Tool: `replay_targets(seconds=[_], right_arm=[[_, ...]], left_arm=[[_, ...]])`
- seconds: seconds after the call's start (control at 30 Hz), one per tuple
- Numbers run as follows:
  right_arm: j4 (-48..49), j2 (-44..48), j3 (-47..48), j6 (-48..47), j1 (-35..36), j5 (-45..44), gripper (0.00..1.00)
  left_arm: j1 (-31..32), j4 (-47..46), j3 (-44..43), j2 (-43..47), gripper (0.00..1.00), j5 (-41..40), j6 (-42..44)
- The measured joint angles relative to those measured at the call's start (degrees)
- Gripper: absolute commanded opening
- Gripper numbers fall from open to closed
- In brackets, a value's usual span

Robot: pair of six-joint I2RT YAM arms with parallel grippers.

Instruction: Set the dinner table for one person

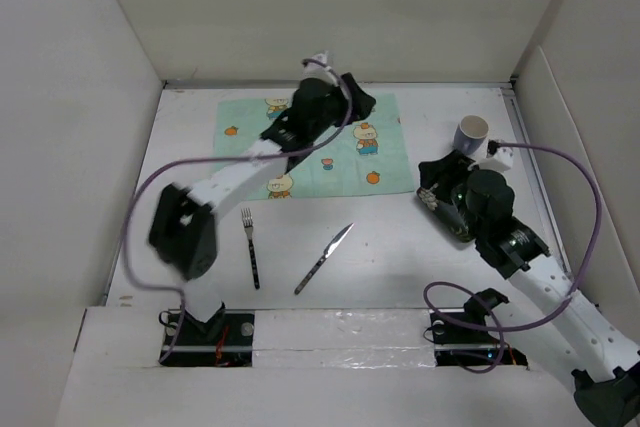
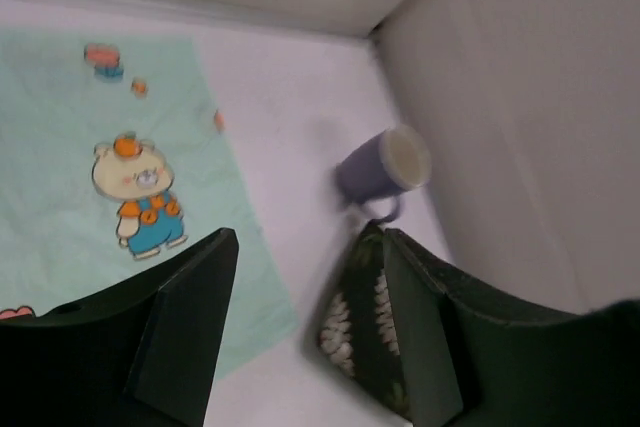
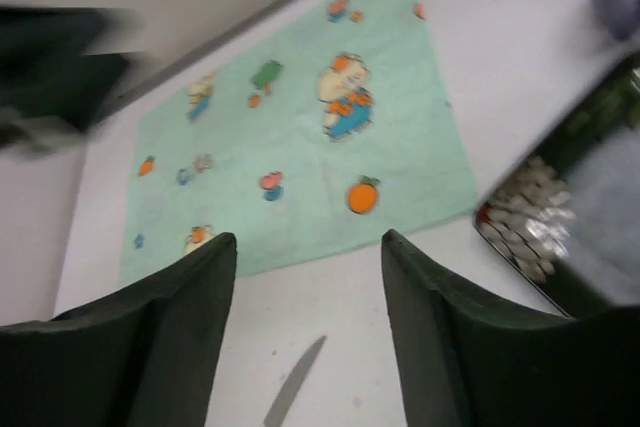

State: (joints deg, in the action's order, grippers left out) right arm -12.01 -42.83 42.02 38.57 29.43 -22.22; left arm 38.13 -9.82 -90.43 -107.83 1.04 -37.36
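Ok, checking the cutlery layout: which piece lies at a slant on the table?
The knife, right of the fork: it lies diagonally, blade tip toward the far right; the fork runs almost straight, tines toward the placemat.

White-and-black arms point(image 1: 240, 175), looping lilac cables point(image 1: 150, 182), pincer fingers point(image 2: 190, 327) perhaps dark green.

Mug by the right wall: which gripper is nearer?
Right. The right gripper hangs just this side of the mug, over the tray; the left gripper is farther left, over the placemat.
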Motion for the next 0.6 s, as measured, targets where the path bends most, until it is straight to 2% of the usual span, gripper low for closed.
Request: replay_targets(seconds=[0.13, 0.23, 0.33, 0.5, 0.6], right_arm=[[-3.4, -0.2, -7.1, 4.5, -7.9, -1.1, 0.71], [-5.6, -2.7, -11.2, 6.8, -16.2, -0.4, 0.7], [-7.4, -5.4, -12.2, 8.0, -26.6, 1.9, 0.68], [-7.2, -6.1, -12.3, 8.2, -42.0, 3.2, 0.66], [-6.4, -7.4, -12.3, 7.9, -47.6, 4.1, 0.64]], left_arm=[[-0.3, -11.3, 24.9, 34.0, 0.59, -1.9, 0.6], [-0.3, -17.9, 37.1, 51.6, 0.59, -1.0, 0.3], [-0.3, -18.7, 45.9, 58.3, 0.59, 1.9, 0.2], [0.1, -6.7, 54.4, 60.9, 0.61, 5.5, 0.9], [0.1, -0.9, 55.3, 65.9, 0.61, 6.5, 2.0]])
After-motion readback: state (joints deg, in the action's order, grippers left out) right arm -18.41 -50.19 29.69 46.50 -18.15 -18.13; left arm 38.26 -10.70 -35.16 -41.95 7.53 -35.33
